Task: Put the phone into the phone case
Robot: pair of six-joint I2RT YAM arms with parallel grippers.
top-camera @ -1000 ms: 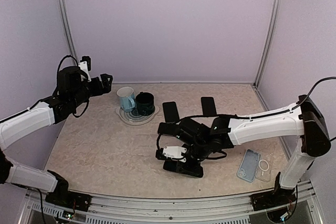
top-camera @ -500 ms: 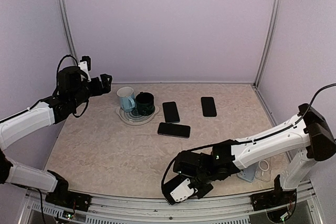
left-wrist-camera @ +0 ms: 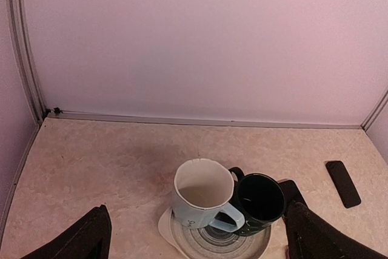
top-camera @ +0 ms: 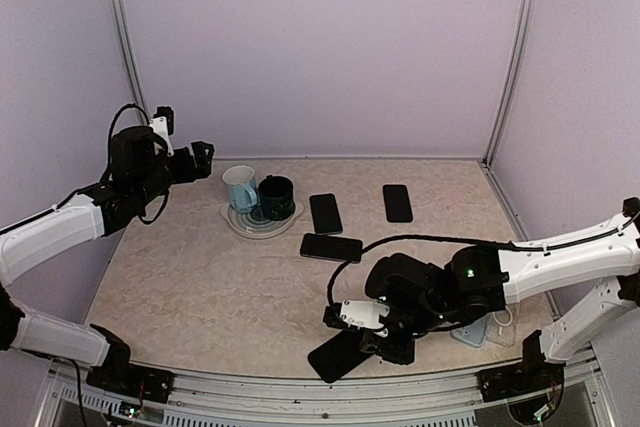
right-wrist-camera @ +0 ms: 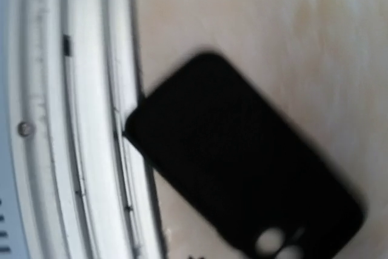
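Here, the right tool sits closed beside a flat, round-cornered black phone — left tool gapes wide.

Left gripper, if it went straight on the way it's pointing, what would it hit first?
Most likely the far wall, centred ahead of the left gripper in its wrist view, beyond the mugs; depth is unclear.

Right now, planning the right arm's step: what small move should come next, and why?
Probably open the right gripper and lower onto the black phone: it seems to lie loose by the near rail, and the jaws stand shut.
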